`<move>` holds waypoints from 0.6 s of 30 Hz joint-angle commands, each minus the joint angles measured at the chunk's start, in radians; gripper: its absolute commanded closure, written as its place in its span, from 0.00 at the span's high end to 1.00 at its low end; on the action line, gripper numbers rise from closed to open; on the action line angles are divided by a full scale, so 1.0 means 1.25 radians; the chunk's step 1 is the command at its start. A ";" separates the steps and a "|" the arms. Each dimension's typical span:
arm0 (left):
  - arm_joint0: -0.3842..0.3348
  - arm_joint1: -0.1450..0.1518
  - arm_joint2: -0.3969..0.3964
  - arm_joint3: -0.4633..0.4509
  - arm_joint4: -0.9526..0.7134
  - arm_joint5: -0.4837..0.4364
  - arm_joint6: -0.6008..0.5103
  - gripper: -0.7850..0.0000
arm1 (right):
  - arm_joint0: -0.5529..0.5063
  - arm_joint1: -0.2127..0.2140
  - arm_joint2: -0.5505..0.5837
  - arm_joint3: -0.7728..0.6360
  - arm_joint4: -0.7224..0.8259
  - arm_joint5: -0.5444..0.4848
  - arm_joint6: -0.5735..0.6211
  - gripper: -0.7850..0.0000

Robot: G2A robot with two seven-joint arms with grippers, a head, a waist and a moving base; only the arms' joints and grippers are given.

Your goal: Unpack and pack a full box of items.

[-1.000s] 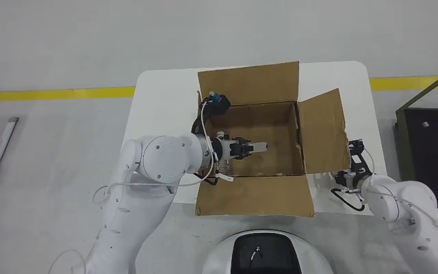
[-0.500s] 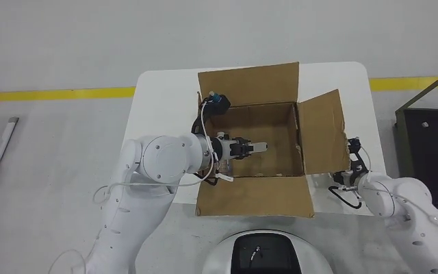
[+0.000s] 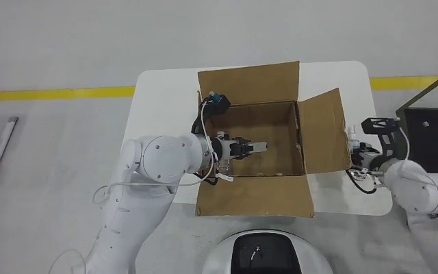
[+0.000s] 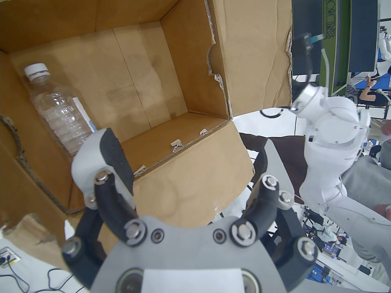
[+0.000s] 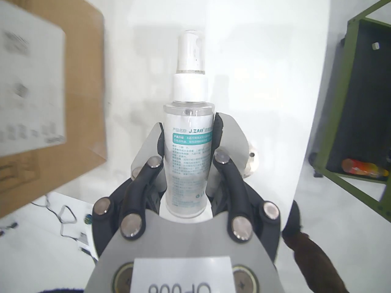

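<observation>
The box is matt brown corrugated cardboard, its edges torn rough. I read the water bottle as clear ribbed plastic with a white cap. The spray bottle is smooth, glossy clear plastic with a paper label.

White table, rounded corners, on grey floor. Yellow floor line runs left-right, level with table's far part, picks up again right of table. Dark green frame rack on floor just right of table, black inside. In rack: orange-red bottle-like item lying down, small pale cube well apart from it. Loose thin cables on pale ground, exact spot unclear. Metal strip at far-left floor edge, can't tell what.
</observation>
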 commanded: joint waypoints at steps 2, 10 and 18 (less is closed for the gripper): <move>0.000 0.000 0.000 0.000 0.000 0.000 0.000 1.00 | -0.016 -0.008 0.113 -0.027 0.250 -0.026 -0.086 0.00; 0.014 0.001 -0.003 -0.009 0.003 -0.014 0.028 1.00 | -0.057 -0.023 0.239 -0.025 0.756 -0.154 -0.113 0.00; 0.026 0.017 -0.052 -0.120 0.083 -0.015 0.034 1.00 | -0.044 -0.020 0.173 -0.023 0.861 -0.203 -0.049 0.00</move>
